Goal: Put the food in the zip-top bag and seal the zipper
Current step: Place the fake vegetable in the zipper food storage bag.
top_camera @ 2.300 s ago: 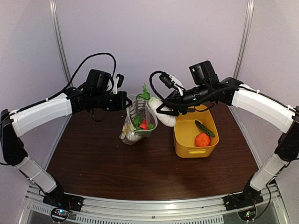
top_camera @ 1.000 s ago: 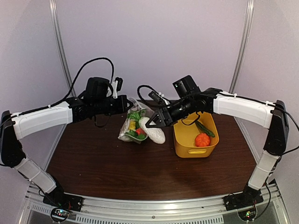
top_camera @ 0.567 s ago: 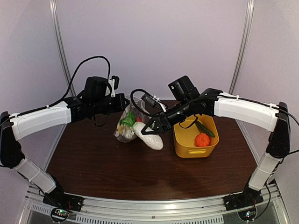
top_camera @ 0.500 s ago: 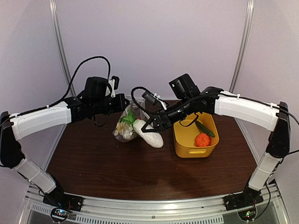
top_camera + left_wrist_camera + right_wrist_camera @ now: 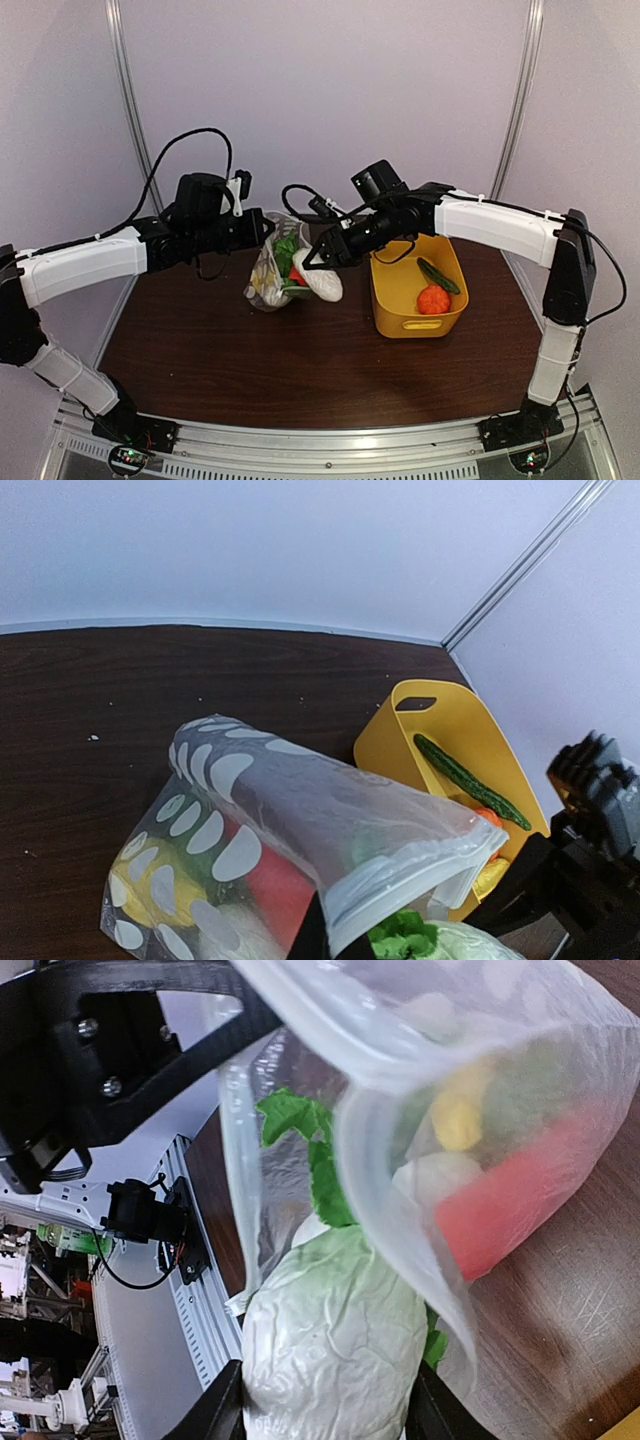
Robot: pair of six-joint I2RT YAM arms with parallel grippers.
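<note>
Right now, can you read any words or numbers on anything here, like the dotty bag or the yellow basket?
None: no words, numbers or signs can be read in any view.
The zip-top bag carries only white round dots, no letters.
The yellow basket is plain, with no label showing.

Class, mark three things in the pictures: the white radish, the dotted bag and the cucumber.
radish (image 5: pixel 335 1330): right wrist view, middle of its white body.
bag (image 5: pixel 300 805): left wrist view, clear upper wall.
cucumber (image 5: pixel 470 780): left wrist view, middle of its length.
</note>
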